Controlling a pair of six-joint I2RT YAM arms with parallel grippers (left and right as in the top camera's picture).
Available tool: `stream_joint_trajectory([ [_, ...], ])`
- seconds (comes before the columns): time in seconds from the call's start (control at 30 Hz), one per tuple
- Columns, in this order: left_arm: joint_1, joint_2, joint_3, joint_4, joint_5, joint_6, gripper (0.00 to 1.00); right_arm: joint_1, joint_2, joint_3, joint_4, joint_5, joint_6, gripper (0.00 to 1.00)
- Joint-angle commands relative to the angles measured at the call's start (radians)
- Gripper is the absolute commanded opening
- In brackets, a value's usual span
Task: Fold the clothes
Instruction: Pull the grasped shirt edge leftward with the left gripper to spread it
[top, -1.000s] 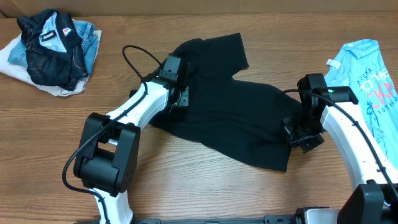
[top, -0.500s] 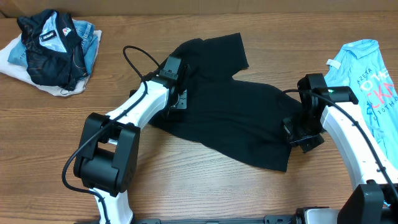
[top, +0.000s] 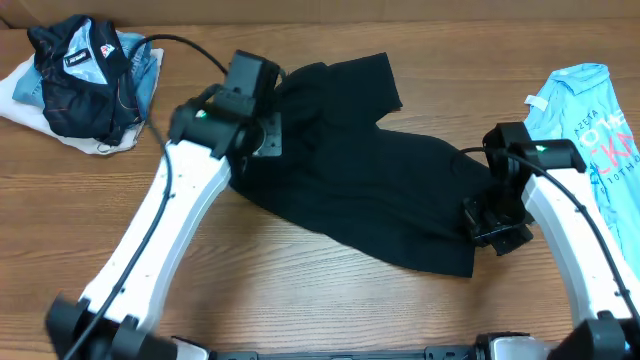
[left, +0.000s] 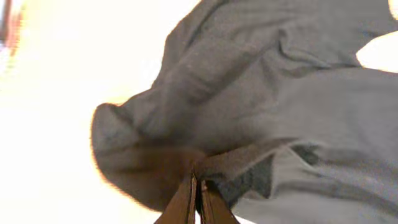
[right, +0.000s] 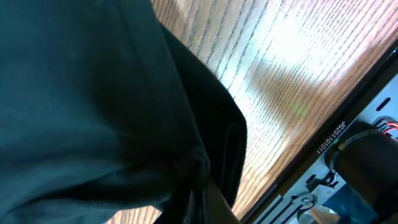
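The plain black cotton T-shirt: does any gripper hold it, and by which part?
Both hold the black cotton T-shirt: left gripper pinches one side edge, right gripper the opposite edge.

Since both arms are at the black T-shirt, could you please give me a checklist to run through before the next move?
1. Grip of the left jaws on the black T-shirt: ok, shut with cloth pinched in the left wrist view.
2. Grip of the right jaws on it: ok, shut with cloth bunched between them.
3. Shirt lying flat: not ok, rumpled and creased.
4. Which corners are held: cannot tell.
5. The blue T-shirt apart from the black one: ok.
6. The jacket pile out of the way: ok, at the far left corner.
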Motion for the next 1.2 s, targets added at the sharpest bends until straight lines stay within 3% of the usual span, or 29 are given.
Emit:
stream_joint_trajectory([
  [0.0,0.012,-0.082,0.016,-0.085,-0.080,-0.060,0.04,0.001,-0.079,0.030,-0.013,0.024,0.012,0.04],
  [0.37,0.068,-0.243,0.016,-0.362,-0.260,-0.283,0.04,0.001,-0.163,0.030,-0.054,0.063,0.012,0.04],
  [0.6,0.111,-0.328,0.016,-0.384,-0.259,-0.283,0.04,0.001,-0.163,0.030,-0.061,0.069,0.013,0.04],
  [1.17,0.111,-0.272,0.015,-0.383,-0.232,-0.273,0.04,0.001,-0.163,0.030,-0.069,0.147,0.064,0.09],
])
